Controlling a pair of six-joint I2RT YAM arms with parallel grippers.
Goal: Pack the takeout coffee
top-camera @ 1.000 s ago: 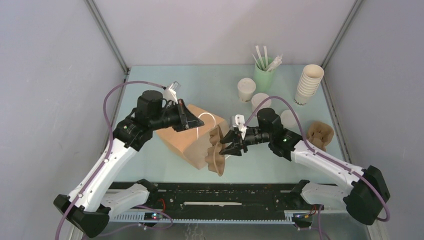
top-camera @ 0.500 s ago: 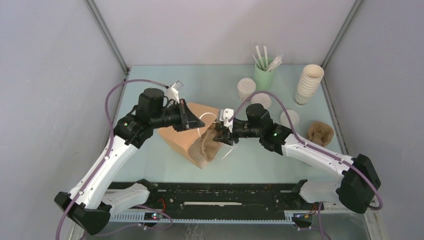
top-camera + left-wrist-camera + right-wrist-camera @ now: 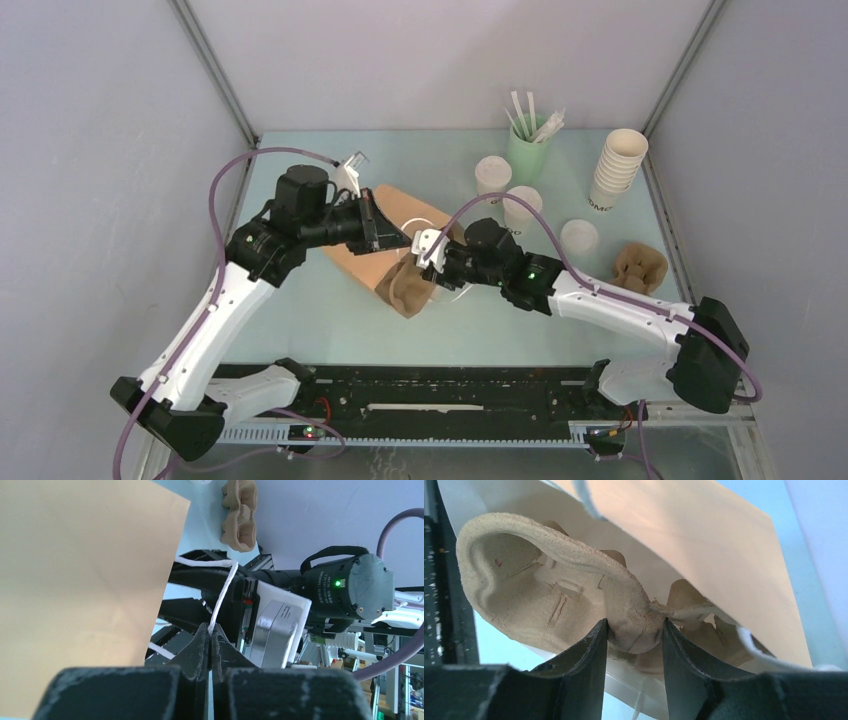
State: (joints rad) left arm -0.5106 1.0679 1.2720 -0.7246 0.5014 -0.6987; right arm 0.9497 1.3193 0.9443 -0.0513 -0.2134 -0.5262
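brown paper bag (image 3: 360,265) lies on its side, pulp cup carrier (image 3: 405,290) partly inside its mouth. second carrier (image 3: 640,268) sits near the right wall; green stick cup (image 3: 527,153) and lidless cup stack (image 3: 618,165) stand at the back.

White links (image 3: 205,325); black joints (image 3: 300,195); purple cables (image 3: 383,537); green status light (image 3: 339,583).
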